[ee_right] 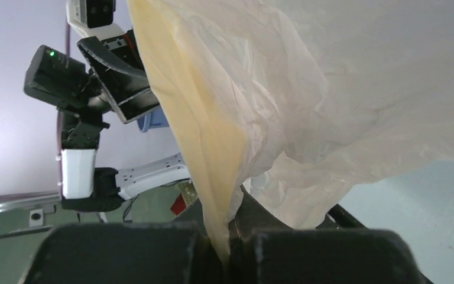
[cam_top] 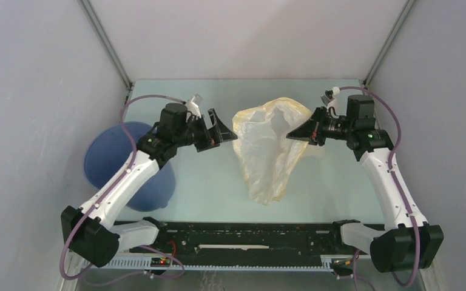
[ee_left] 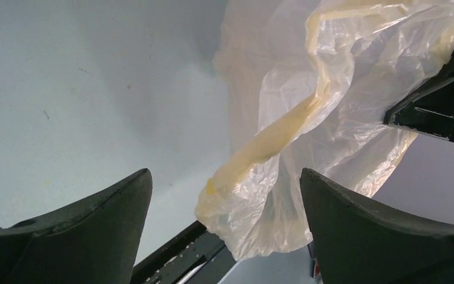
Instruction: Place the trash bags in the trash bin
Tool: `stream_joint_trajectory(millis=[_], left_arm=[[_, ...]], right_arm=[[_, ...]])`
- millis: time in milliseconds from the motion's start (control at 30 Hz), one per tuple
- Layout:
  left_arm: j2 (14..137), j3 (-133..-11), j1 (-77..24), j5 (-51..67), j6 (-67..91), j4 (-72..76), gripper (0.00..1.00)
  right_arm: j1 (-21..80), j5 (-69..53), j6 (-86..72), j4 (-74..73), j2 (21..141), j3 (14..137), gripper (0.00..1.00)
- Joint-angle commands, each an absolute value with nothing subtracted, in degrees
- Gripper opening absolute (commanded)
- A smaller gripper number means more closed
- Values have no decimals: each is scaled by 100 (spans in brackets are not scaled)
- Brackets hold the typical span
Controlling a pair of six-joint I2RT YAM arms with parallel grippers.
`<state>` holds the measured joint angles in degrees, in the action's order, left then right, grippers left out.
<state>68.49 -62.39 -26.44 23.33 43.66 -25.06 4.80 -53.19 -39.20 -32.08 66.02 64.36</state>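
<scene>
A translucent cream trash bag (cam_top: 268, 148) with a yellowish rim hangs above the middle of the table. My right gripper (cam_top: 292, 134) is shut on the bag's rim at its right side; the right wrist view shows the yellowish film (ee_right: 213, 142) pinched between its jaws. My left gripper (cam_top: 226, 134) is open and empty, just left of the bag and apart from it; the left wrist view shows the bag (ee_left: 307, 118) ahead between its spread fingers (ee_left: 112, 207). The blue trash bin (cam_top: 112, 154) lies at the left, partly hidden under the left arm.
Grey enclosure walls (cam_top: 42, 91) stand close on the left, right and back. A black rail (cam_top: 243, 236) with the arm bases runs along the near edge. The bin lies close to the left wall.
</scene>
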Motion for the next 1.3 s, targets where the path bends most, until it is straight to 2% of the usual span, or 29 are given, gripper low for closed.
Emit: stream_joint_trajectory(millis=[0, 300, 433, 500, 567, 600, 767, 833, 900, 1000, 1067, 1133, 1167, 1200, 1267], left_arm=[[6459, -5651, -2609, 2618, 4966, -1383, 100], [6419, -5012, -3276, 2496, 5877, 450, 95], [6657, -4933, -3312, 2514, 6025, 156, 60], [6767, -5111, -3287, 2354, 5787, -393, 36], [6835, -5339, -3214, 2067, 5548, -958, 6], [6857, -5438, -3140, 1829, 5459, -1237, 1], [7145, -5884, -2688, 842, 5558, -2611, 0], [7724, -6554, -2291, 869, 5922, -3398, 0], [8430, -7803, -2028, 1056, 5990, -4096, 0], [9020, -10908, -2299, -67, 5146, -4998, 0], [9193, -13077, -2704, -972, 4423, -5656, 0], [8973, -14215, -3095, -1490, 3855, -5703, 0], [8650, -14154, -3284, -1712, 3659, -5491, 0], [8256, -13431, -3399, -1868, 3562, -5201, 0], [7308, -11743, -3425, -1964, 3769, -4560, 0]], right_arm=[[404, -5826, -4074, -3348, 6413, 6726, 0], [369, -5781, -4274, -3331, 6287, 6855, 0], [352, -5745, -4251, -3437, 6212, 6855, 0], [360, -5622, -4026, -3737, 6184, 6855, 0], [381, -5394, -3643, -4255, 6193, 6849, 0], [430, -5252, -3536, -4441, 6196, 6805, 0], [707, -3774, -3562, -4527, 6594, 6557, 0], [738, -2787, -3740, -4756, 7103, 6857, 0], [792, -2491, -3789, -4776, 7702, 7669, 0], [991, -2374, -3475, -5693, 8599, 10424, 0], [1243, -2090, -3148, -6638, 9164, 13300, 0], [1520, -2006, -3001, -7060, 9589, 15728, 0], [1716, -2005, -3043, -6893, 9516, 16072, 0], [1875, -2077, -3086, -6433, 9168, 15634, 0], [2051, -2385, -3403, -4757, 7679, 13093, 0]])
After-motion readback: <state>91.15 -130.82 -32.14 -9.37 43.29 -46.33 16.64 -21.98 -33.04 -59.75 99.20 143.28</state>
